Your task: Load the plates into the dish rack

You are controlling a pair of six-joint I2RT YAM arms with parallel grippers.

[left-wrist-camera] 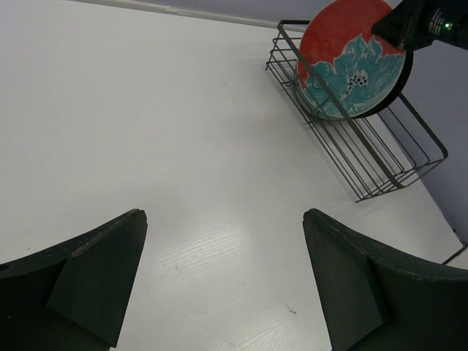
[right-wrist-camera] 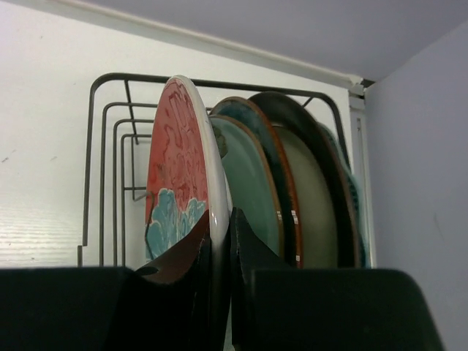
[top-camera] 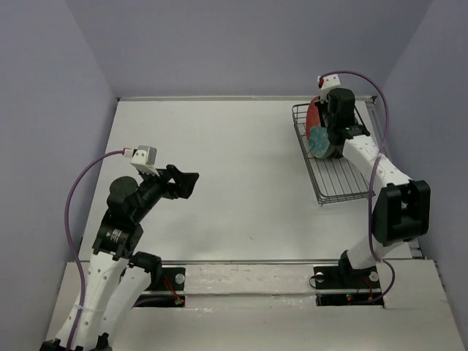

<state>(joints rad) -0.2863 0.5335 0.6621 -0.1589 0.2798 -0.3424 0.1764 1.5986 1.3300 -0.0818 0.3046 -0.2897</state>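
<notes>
Risks knocking red plate (right-wrist-camera: pixel 179 161) vs green plate (right-wrist-camera: pixel 252 194) at its 3 o'clock if released off-slot in rack (left-wrist-camera: pixel 380 164) by R gripper (right-wrist-camera: pixel 219 234), clamped on rim; L gripper (left-wrist-camera: pixel 223 216) fingers apart, empty.

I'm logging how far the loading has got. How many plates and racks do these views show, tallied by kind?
Plates: 5 can be told apart, all upright in the rack: red floral plate, teal brown-rimmed plate, dark blue brown-rimmed plate, dark-rimmed plate, teal plate at the back. More may be hidden behind them.
Dish rack: 1
Total: 6
</notes>
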